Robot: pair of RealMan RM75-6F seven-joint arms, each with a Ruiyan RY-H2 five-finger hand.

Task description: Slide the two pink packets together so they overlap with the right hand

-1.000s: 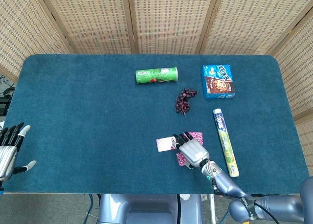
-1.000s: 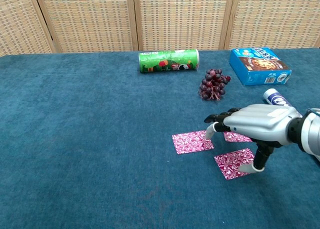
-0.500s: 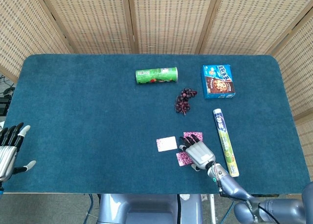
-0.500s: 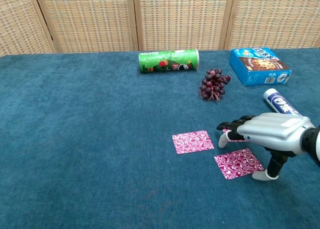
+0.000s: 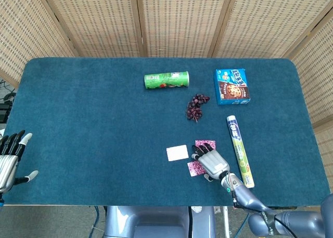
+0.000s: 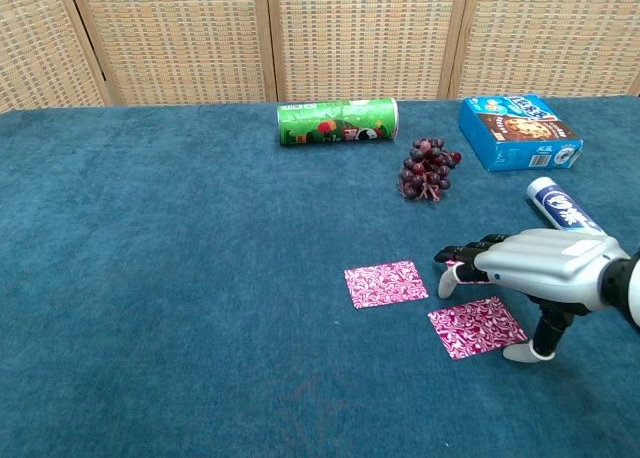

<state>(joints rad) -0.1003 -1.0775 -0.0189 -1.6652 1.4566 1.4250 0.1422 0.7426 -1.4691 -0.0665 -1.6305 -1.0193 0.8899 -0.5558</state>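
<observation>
Bench (image 5: 93, 123), blue felt top. We count 3 pink packets near the front edge, right of centre. Left packet (image 6: 385, 283) lies flat and alone, apart from the other 2. Front packet (image 6: 476, 326) lies flat, nearer the robot, corner-turned. Rear packet (image 6: 462, 271) mostly hidden under the right robot hand; only an edge shows in chest view, a bit more in head view (image 5: 203, 143). No 2 packets overlap as far as we can see; rear one vs front one we can't tell, robot hand covers the gap.

Right robot hand (image 6: 545, 268) palm down over the rear packet, fingers (image 6: 462, 251) stretched fwd and spread, pointing toward the left packet w/o reaching it. Thumb (image 6: 520, 352) hangs down, tip at the bench just right of the front packet. It grips nothing; fingers apart.

Left robot hand (image 5: 10, 157) at far left bench edge, head view only, fingers spread, nothing in it.

Other items, further back: green can (image 5: 166, 80) on its side; blue box (image 5: 232, 86); grape bunch (image 5: 196, 107); long tube (image 5: 240, 150) lying just right of the right robot hand.
</observation>
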